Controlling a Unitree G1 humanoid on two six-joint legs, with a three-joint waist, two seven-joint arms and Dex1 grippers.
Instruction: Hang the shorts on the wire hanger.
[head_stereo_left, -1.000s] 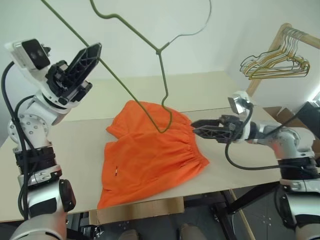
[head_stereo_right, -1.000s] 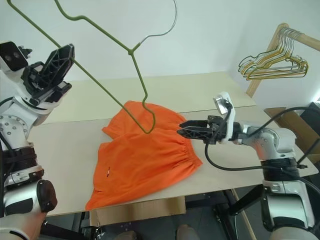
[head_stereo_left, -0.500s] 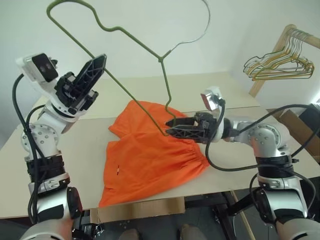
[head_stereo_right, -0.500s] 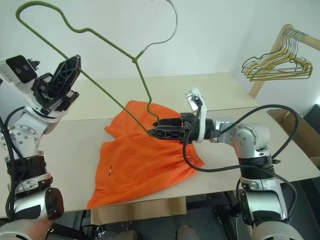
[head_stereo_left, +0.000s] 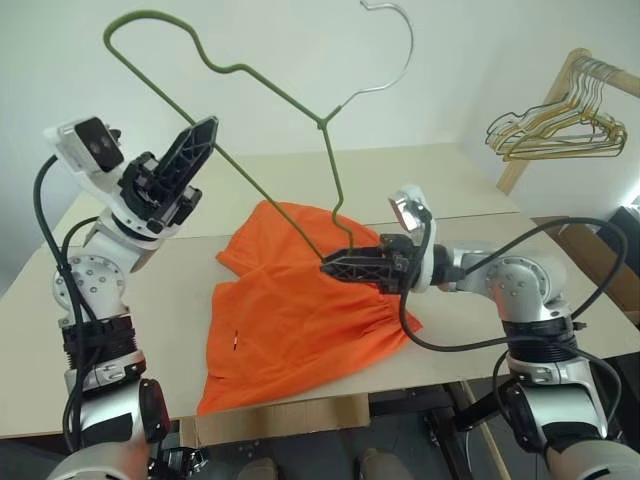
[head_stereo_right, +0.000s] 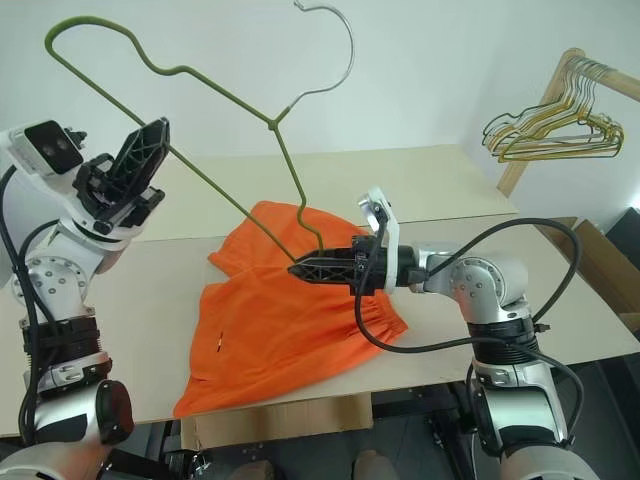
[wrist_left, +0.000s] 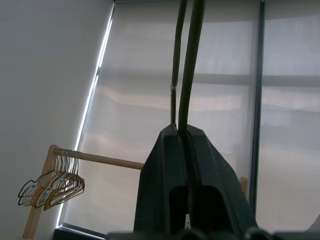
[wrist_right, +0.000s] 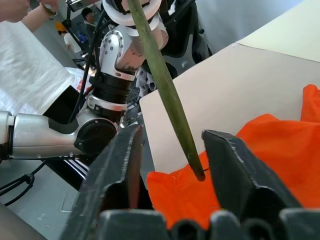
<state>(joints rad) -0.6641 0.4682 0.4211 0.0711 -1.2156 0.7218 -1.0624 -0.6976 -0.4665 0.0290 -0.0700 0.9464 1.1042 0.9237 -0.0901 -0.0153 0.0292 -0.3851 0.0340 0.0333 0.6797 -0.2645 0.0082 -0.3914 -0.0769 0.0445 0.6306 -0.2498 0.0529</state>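
Note:
The orange shorts (head_stereo_left: 300, 320) lie flat on the table (head_stereo_left: 150, 330), waistband toward my right arm. My left gripper (head_stereo_left: 200, 140) is raised at the left and shut on the olive wire hanger (head_stereo_left: 320, 120), clamping one wire (wrist_left: 187, 75) between its fingers. The hanger slants down, and its low corner hangs in the air above the shorts near the waistband. My right gripper (head_stereo_left: 330, 266) points left over the shorts at that corner. In the right wrist view its fingers (wrist_right: 125, 165) stand apart with the hanger's wire (wrist_right: 165, 95) in the gap between them, touching neither.
A wooden rack (head_stereo_left: 545, 110) at the back right carries a bunch of gold and dark hangers (head_stereo_left: 555, 130). A cardboard box (head_stereo_left: 590, 240) sits beyond the table's right edge. Bare tabletop lies left of and behind the shorts.
My right gripper has travelled left across the shorts' waistband to the hanger's low corner, and its fingers have drawn closer together. The left gripper has sunk a little with the hanger.

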